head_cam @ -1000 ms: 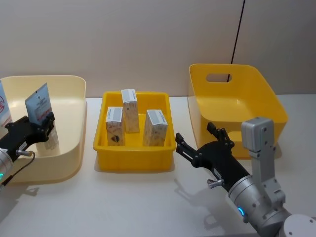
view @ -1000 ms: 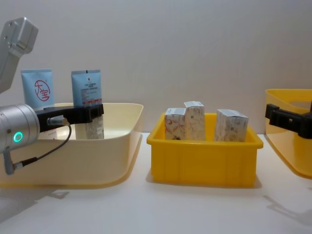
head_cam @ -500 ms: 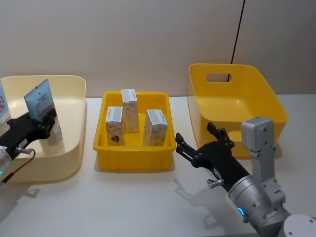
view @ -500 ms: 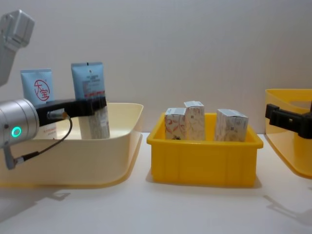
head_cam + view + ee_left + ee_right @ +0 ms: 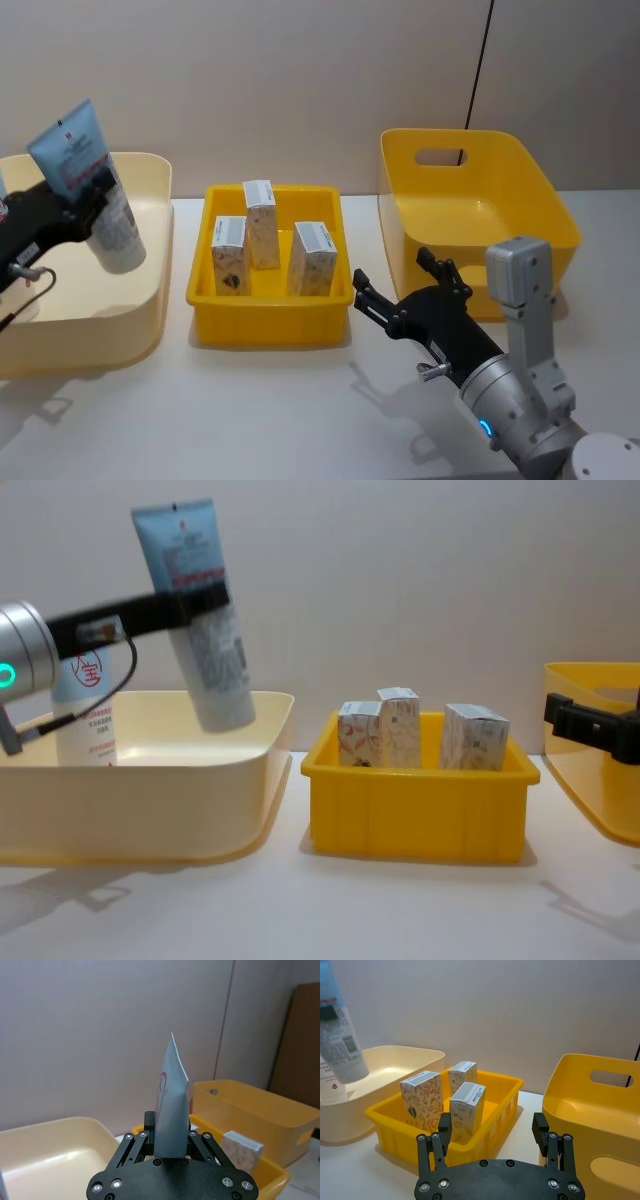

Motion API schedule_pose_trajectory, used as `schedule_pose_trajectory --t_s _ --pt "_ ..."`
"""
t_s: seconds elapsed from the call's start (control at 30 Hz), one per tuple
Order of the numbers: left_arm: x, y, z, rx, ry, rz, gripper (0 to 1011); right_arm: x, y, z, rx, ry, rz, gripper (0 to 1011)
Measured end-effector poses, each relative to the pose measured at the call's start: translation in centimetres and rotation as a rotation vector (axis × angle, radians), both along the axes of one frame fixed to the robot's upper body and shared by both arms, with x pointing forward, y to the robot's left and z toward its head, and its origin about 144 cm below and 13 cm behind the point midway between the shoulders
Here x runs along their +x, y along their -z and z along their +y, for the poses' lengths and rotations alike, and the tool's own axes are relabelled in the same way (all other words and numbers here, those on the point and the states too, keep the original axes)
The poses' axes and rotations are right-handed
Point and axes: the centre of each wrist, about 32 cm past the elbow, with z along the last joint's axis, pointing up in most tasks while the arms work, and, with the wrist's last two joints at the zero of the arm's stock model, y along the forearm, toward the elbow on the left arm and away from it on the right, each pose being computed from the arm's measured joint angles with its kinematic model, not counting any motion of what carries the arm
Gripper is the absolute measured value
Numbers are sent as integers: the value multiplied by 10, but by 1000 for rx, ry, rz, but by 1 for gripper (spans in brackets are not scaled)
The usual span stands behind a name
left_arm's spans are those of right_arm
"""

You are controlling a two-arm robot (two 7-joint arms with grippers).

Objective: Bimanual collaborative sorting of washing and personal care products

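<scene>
I am clenching my left claw around a tall flat light-blue squeeze tube, holding it at my ten o'clock above the cream plastic tub. The tube is tilting, its crimped end leaning toward nine o'clock and its cap end pointing down over the tub. A second light-blue tube with a round red logo is standing upright in that tub, at nine o'clock of the held one. Three small white cardboard cartons are standing in the small yellow plastic tray at twelve o'clock. My right claw is hovering released, fingers spread, over the white desk at one o'clock, just in front of the large yellow plastic tub.
</scene>
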Motion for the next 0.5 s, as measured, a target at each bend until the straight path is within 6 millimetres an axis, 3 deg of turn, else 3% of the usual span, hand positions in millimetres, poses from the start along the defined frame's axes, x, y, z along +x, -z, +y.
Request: schedule_pose_trajectory --t_s 0.5 --pt "-5 -15 2 -59 205 -76 278 0 0 0 0 0 0 1001"
